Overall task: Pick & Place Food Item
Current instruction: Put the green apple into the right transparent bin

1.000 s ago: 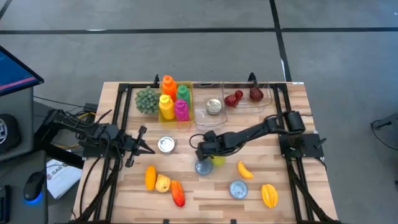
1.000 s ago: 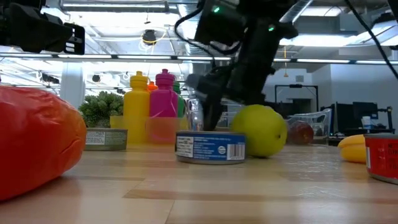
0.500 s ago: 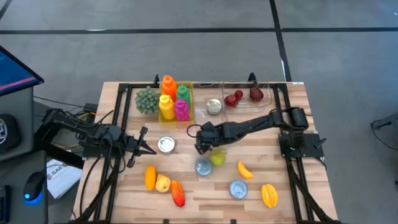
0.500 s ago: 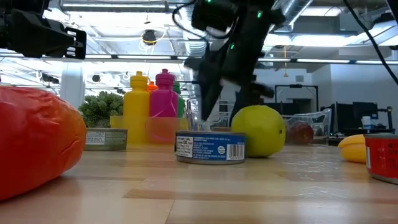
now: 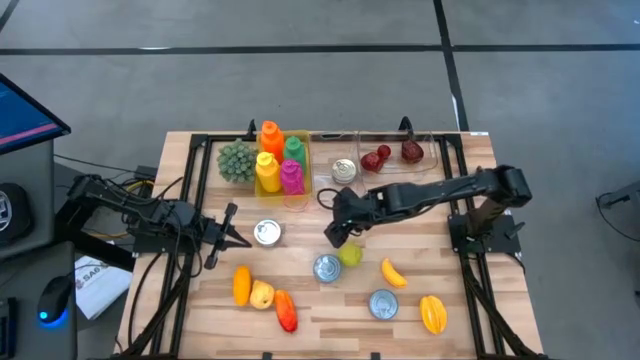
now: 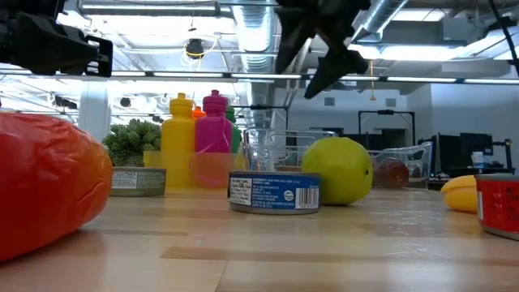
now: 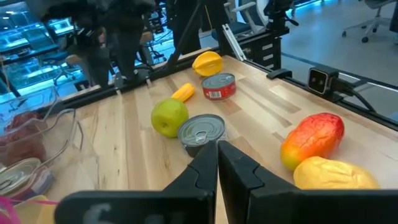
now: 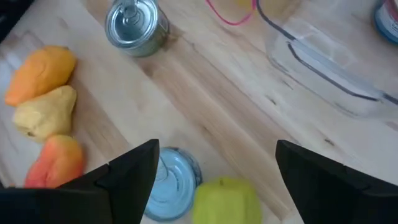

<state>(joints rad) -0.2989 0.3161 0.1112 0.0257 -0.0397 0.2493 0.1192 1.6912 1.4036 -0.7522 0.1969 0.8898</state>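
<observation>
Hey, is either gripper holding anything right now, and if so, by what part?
Nothing is held. The right gripper hangs open above the green apple and blue can; the left gripper is shut on nothing.

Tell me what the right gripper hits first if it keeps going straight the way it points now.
Probably the green apple or the blue-labelled can beside it; both lie between the open right gripper's fingers in its wrist view, and depth is unclear.

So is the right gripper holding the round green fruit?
No, the right gripper hangs open and empty above the round green fruit on the table.
</observation>
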